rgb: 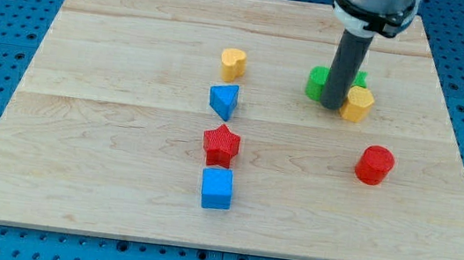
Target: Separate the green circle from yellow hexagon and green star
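Note:
My tip point(333, 105) stands in the cluster at the view's upper right. The green circle point(317, 83) shows just left of the rod, partly hidden by it. The yellow hexagon point(358, 104) lies just right of the tip and touches the rod. The green star point(360, 78) is mostly hidden behind the rod; only a sliver shows above the hexagon. The tip sits between the green circle and the yellow hexagon.
A yellow heart point(233, 62) and a blue triangle point(224, 101) lie near the middle top. A red star point(221, 145) and a blue cube point(217, 188) lie below them. A red cylinder point(375, 164) lies at the right, below the cluster. The board's right edge point(456, 149) is near.

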Robot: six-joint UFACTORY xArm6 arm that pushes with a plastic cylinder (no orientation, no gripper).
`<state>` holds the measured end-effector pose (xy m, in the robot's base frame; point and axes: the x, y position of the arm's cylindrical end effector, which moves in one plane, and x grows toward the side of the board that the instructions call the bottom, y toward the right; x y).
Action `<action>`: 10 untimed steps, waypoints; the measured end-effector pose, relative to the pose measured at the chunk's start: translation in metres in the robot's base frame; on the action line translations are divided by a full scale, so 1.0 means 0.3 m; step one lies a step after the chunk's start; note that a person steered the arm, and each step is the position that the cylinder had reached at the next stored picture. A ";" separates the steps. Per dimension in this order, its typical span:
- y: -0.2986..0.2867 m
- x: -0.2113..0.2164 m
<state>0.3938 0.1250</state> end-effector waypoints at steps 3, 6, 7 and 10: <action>-0.009 -0.150; -0.170 -0.122; -0.186 -0.101; -0.373 -0.278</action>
